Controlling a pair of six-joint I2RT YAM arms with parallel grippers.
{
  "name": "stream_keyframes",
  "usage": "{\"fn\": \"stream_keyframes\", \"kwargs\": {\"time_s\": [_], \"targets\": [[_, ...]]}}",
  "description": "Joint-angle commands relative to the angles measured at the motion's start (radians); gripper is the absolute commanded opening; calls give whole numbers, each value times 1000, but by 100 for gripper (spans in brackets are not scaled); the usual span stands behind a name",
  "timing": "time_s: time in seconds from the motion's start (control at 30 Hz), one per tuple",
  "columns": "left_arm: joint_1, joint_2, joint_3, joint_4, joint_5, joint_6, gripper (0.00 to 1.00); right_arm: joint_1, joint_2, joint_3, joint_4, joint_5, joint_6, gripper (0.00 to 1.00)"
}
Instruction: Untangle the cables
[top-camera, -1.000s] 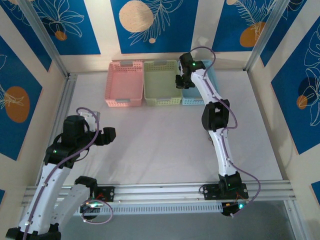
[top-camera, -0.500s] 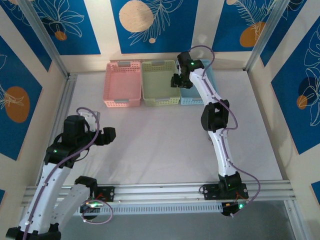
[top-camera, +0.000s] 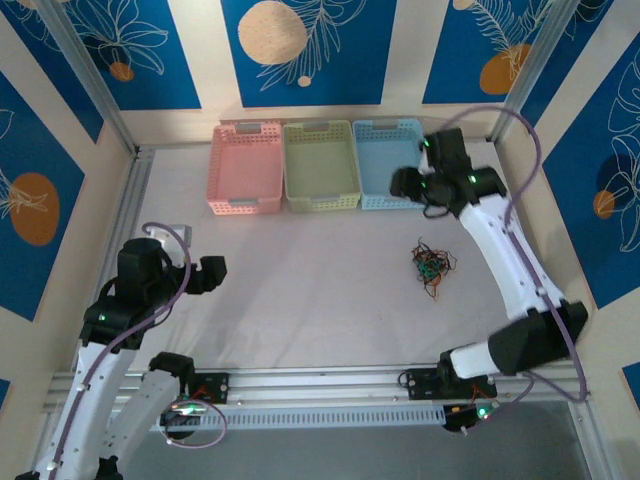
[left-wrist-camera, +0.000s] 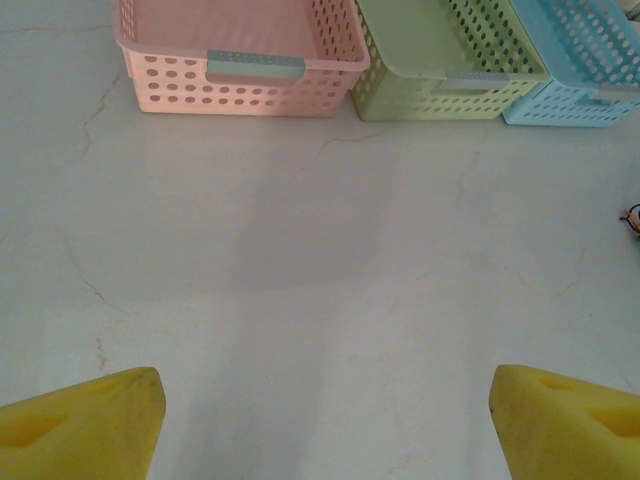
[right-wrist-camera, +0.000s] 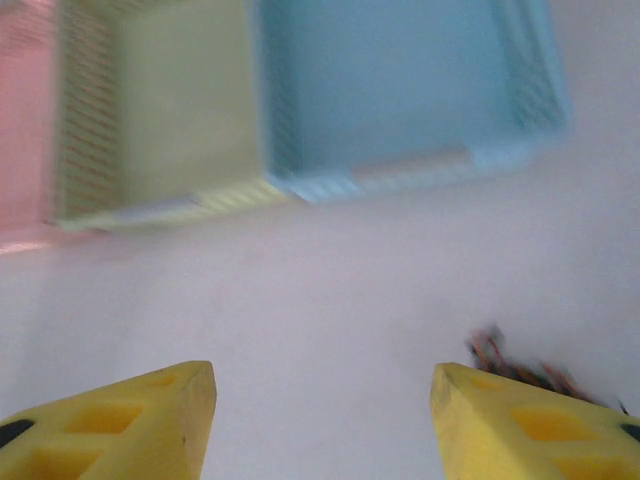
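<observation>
- Top external view: the cables (top-camera: 432, 265) lie as one small black, green and red-orange tangle on the white table (top-camera: 300, 290), right of centre and in front of the blue basket (top-camera: 378, 160). No gripper touches them.
- Top external view: three baskets stand side by side at the far edge, pink basket (top-camera: 246, 205), green basket (top-camera: 322, 200), then blue. All three look empty.
- Top external view: the right gripper (top-camera: 405, 183) hangs at the front right corner of the blue basket, beyond the tangle. The left gripper (top-camera: 210, 272) hangs over bare table on the left, well apart from the cables. Jaw opening cannot be read from this view.
- Left wrist view: the yellow fingertips (left-wrist-camera: 85, 420) sit at the two lower corners, spread wide, with nothing but bare table between them. A strand of the tangle shows at the right edge (left-wrist-camera: 633, 218) — far from the fingers.
- Right wrist view: blurred. The yellow fingers (right-wrist-camera: 120, 415) stand apart and grip nothing. The tangle (right-wrist-camera: 520, 365) lies just beyond the right-hand finger — the finger does not touch it. The blue and green baskets lie beyond.
</observation>
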Motion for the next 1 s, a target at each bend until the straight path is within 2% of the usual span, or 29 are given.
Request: {"fn": "stream_keyframes", "kwargs": {"time_s": [0.0,0.13,0.27,0.47,0.63,0.73,0.97], "targets": [[6,-3,3,1,3,6,85,-112,-44,-219,69,-52,65,60],[4,6,3,2,13,6,85,-201,-59,-359,117,-114,57,60],[4,12,1,5,17,7,85,-234,-9,-419,143,-121,55,60],[4,34,0,5,17,7,85,-242,135,-396,137,-85,50,58],[4,61,-3,8,27,11,85,-215,197,-395,143,-56,43,55],[3,73,-3,8,31,12,85,-193,237,-390,156,-57,34,50],[2,74,-5,11,30,13,85,-101,289,-359,150,-81,2,23]]}}
